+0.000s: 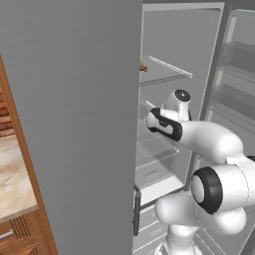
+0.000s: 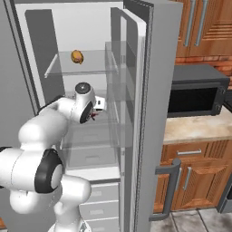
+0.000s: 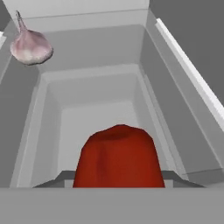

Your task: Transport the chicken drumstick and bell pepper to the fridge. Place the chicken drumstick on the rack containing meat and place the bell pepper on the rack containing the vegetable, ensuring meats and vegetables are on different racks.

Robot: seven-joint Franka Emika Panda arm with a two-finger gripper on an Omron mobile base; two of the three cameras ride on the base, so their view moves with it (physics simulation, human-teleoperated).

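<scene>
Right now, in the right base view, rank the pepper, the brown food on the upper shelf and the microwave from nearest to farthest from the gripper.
1. pepper: at the gripper.
2. brown food: on the upper shelf, above the gripper.
3. microwave: far right, on the counter.

Matt, smooth grey fridge [image 2: 154, 90] with translucent, glass-like shelves. The bell pepper [image 3: 118, 155] is smooth, deep red, faintly shiny. Wooden brown cabinets [image 2: 195, 176] show grain; the garlic bulb [image 3: 29, 46] looks papery pale.

Flat even rendered light, soft shading, no glare, slightly coarse, edges undistorted
</scene>
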